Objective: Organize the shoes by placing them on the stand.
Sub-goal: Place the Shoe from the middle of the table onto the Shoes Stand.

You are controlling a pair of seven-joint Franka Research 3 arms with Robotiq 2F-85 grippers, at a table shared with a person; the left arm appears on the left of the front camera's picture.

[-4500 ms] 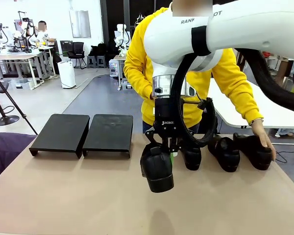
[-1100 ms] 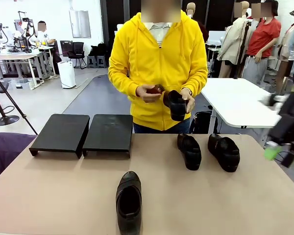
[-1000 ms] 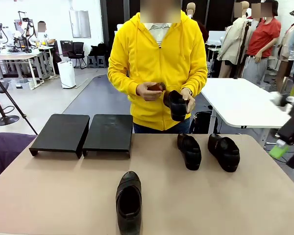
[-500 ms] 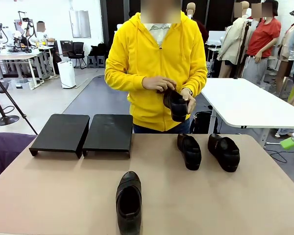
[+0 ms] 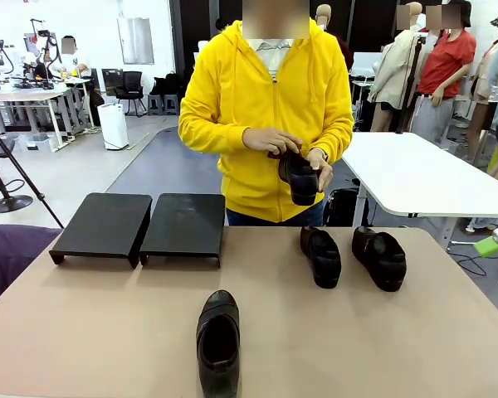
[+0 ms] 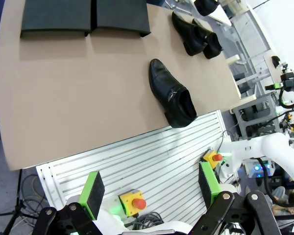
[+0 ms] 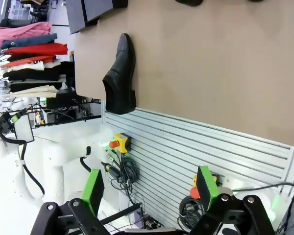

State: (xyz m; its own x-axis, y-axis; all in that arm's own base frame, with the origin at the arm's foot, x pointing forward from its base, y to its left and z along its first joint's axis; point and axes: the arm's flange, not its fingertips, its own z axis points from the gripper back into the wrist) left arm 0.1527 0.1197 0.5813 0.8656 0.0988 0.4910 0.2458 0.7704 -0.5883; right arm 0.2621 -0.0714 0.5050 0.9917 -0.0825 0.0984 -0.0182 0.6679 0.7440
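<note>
One black loafer [image 5: 218,342] lies alone near the table's front edge, toe toward the far side. Two more loafers [image 5: 321,255] [image 5: 379,257] stand side by side at the far right of the table. A person in a yellow hoodie holds the fourth loafer [image 5: 299,176] in both hands above them. The stand's two black platforms [image 5: 104,225] [image 5: 184,225] sit bare at the far left. My left gripper [image 6: 149,183] hangs open high above the near edge, with the lone loafer [image 6: 172,93] beyond it. My right gripper [image 7: 149,188] is open too, drawn back off the table; one green pad [image 5: 491,243] shows at the right.
The tan table [image 5: 108,323] has wide free room in front of the stand. A white table [image 5: 415,178] stands behind on the right. A ribbed metal base with a red stop button [image 6: 137,203] lies below the near edge.
My right gripper has let go of the loafer it carried, which now lies at the front, and has withdrawn to the right edge. The person's hand has moved onto the held loafer.
</note>
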